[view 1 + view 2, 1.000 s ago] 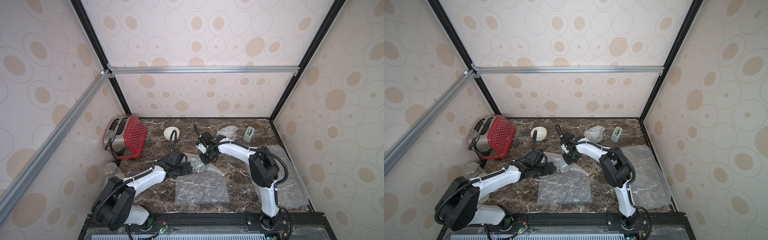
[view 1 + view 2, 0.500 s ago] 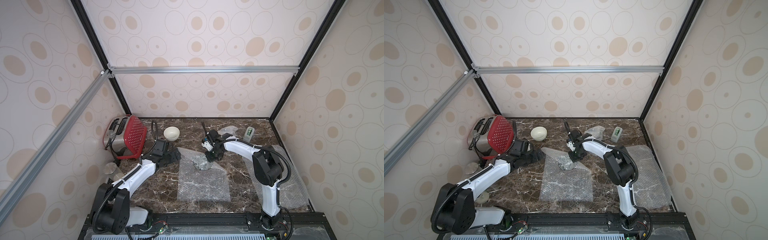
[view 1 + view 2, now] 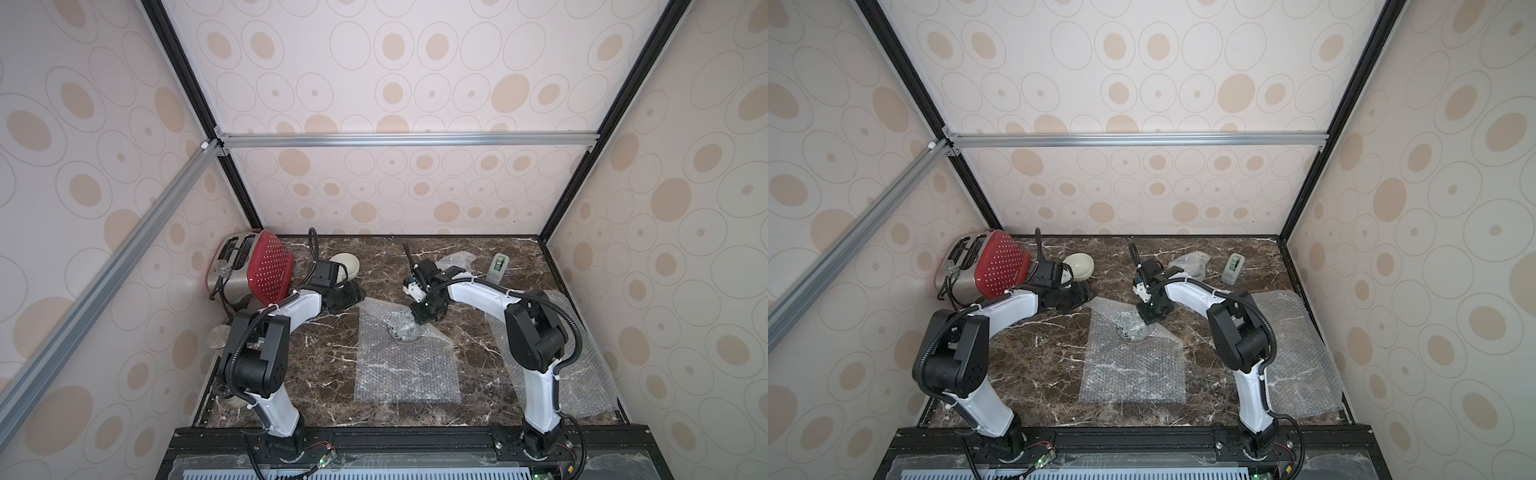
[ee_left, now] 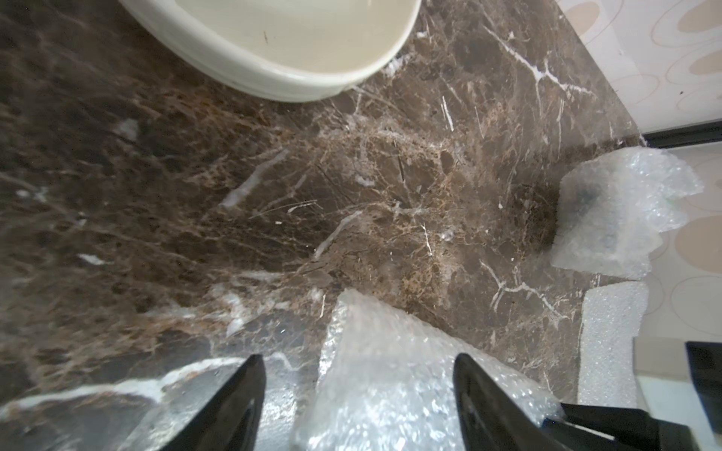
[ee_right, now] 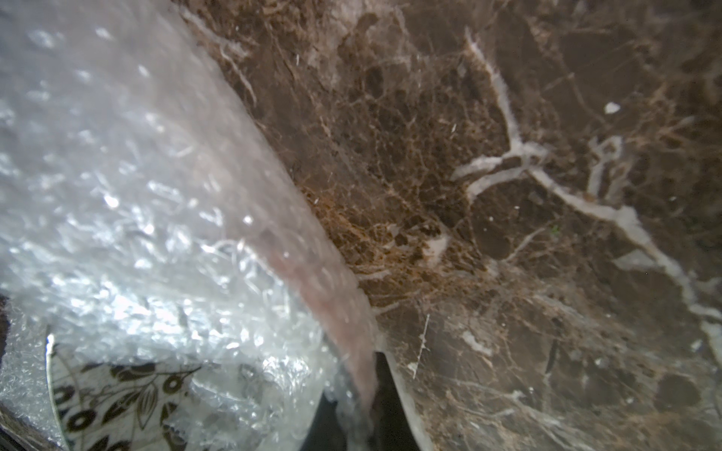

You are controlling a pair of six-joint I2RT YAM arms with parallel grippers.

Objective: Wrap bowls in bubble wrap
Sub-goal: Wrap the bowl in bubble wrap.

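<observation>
A leaf-patterned bowl (image 3: 402, 330) sits on the far part of a flat bubble wrap sheet (image 3: 407, 370), partly under a lifted fold. My right gripper (image 3: 424, 318) is shut on that fold's edge, just right of the bowl. In the right wrist view the gripper (image 5: 363, 375) pinches the film beside the bowl (image 5: 117, 402). My left gripper (image 3: 355, 298) is open at the sheet's far left corner. In the left wrist view that gripper (image 4: 357, 356) has the corner lying loose between its fingers. A cream bowl (image 3: 345, 266) stands just behind it. A wrapped bundle (image 3: 457, 262) lies at the back.
A red toaster (image 3: 257, 266) stands at the back left, close to my left arm. A green and white dispenser (image 3: 498, 268) is at the back right. Another bubble wrap sheet (image 3: 590, 374) lies along the right edge. Jar lids (image 3: 218, 336) sit by the left wall.
My left gripper has drawn back from the patterned bowl to the sheet's far left corner, and its jaws have narrowed. The right gripper has kept its hold on the fold and shifted slightly right.
</observation>
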